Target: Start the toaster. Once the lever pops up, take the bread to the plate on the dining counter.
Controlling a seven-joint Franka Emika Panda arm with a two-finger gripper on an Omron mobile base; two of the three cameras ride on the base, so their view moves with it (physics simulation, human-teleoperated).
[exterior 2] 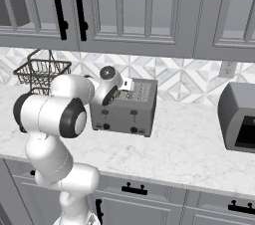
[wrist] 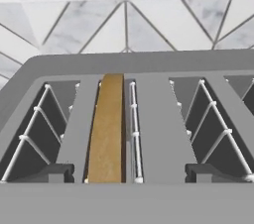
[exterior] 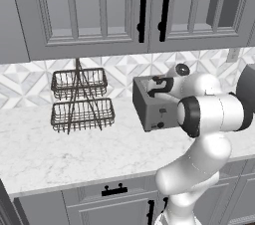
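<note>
I have the claw (exterior 2: 125, 84) hanging directly over the toaster (exterior 2: 127, 105), because the bread (wrist: 106, 129) stands on edge in the slot just below and left of it. I cannot tell how wide its jaws stand, so I would check before reaching down.

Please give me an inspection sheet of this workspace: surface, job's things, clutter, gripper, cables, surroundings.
Surface: white marble-look kitchen counter.
Job's things: boxy grey metal toaster by the wall; tan-brown bread slice upright in one slot, the other slots bare.
Clutter: two-tier dark wire basket rack; second grey appliance to the toaster's right.
Gripper: gripper over the toaster's top; jaw state cannot tell.
Cables: nothing seen.
Surroundings: grey cabinets above, patterned tile backsplash, wall outlet.
</note>
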